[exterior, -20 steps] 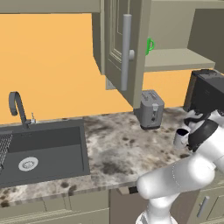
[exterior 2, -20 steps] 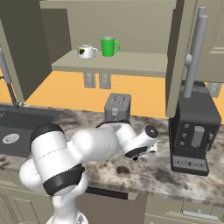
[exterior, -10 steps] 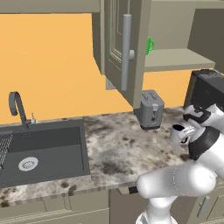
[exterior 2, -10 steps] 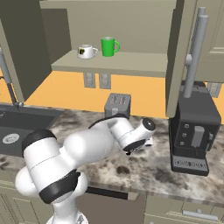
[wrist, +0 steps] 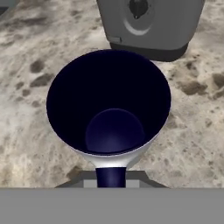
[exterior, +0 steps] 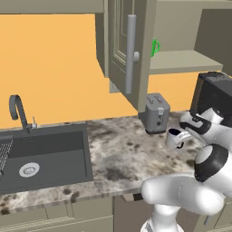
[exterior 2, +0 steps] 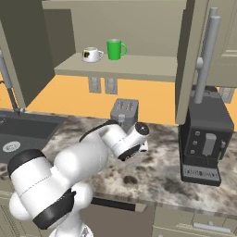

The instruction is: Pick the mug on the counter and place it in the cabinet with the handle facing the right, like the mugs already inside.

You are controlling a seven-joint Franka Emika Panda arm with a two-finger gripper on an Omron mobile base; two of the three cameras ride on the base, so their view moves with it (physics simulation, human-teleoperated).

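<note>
Gripper: the gripper (exterior: pixel 182 134) hangs above the right end of the counter, closed on the mug; in the hand view one grey finger sits at the bottom by the mug's dark handle.
Mug: the mug (exterior: pixel 173 138) is held clear of the stone, roughly upright, mouth up; its thin black handle (exterior: pixel 180 146) hangs on the lower right side in the left base view, and the hand view looks straight down into its dark inside (wrist: pixel 109 105).
Counter: the counter (exterior: pixel 122 158), mottled brown and cream stone, runs from the sink to the coffee machine, below the mug.
Sink: the sink (exterior: pixel 43 156), dark and sunk into the left end, carries a curved tap (exterior: pixel 18 110) at its far edge.
Toaster: the toaster (exterior: pixel 156 113), grey, stands just beyond the mug against the orange wall; its knobbed end faces the hand camera (wrist: pixel 148 22).
Coffee machine: the coffee machine (exterior 2: pixel 203 139), black, stands at the far right of the counter, under the open door.
Cabinet: the cabinet (exterior 2: pixel 125 28) is open above the toaster, its panelled door (exterior: pixel 124 50) swung out with a long grey bar handle (exterior: pixel 130 54).
Shelf: the shelf (exterior 2: pixel 139 68) holds the green mug (exterior 2: pixel 115 49), handle to the right, and a white cup (exterior 2: pixel 91 54) just left of it.
</note>
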